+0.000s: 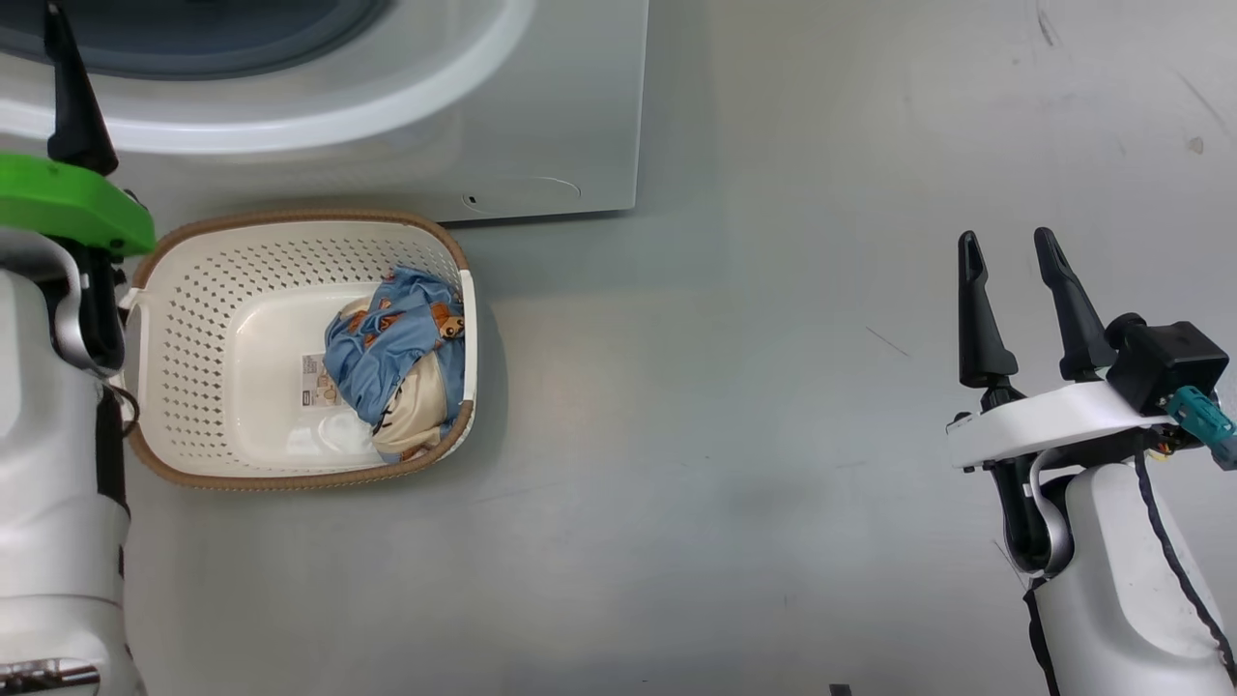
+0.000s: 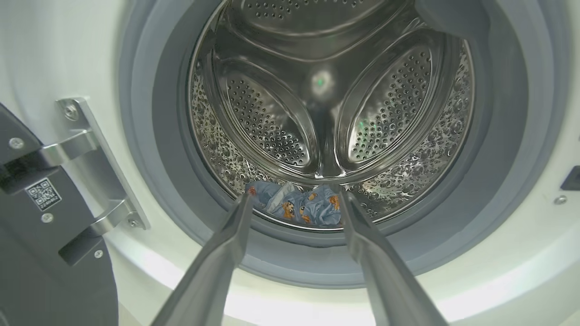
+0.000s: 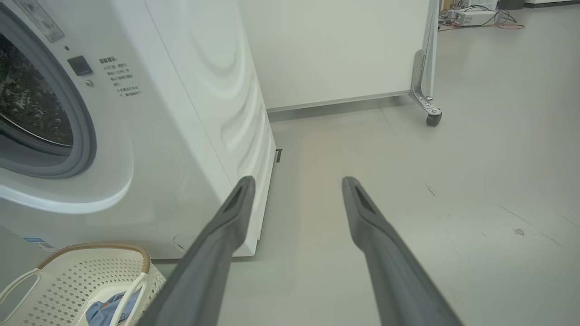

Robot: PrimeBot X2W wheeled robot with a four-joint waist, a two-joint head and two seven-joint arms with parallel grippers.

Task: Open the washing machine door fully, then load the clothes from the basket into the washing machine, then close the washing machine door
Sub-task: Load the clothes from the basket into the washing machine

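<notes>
Your washing machine stands open: its door hangs swung aside on its hinge at the lower left of the left wrist view, so step one looks done. The basket, on the floor left of centre in the head view, holds one bundle of the clothes; another bear-print bundle lies low in the drum, so loading seems half done and closing is left. Your left pincer gapes wide and empty at the drum mouth; your right pincer spreads wide, empty, lower right.
</notes>
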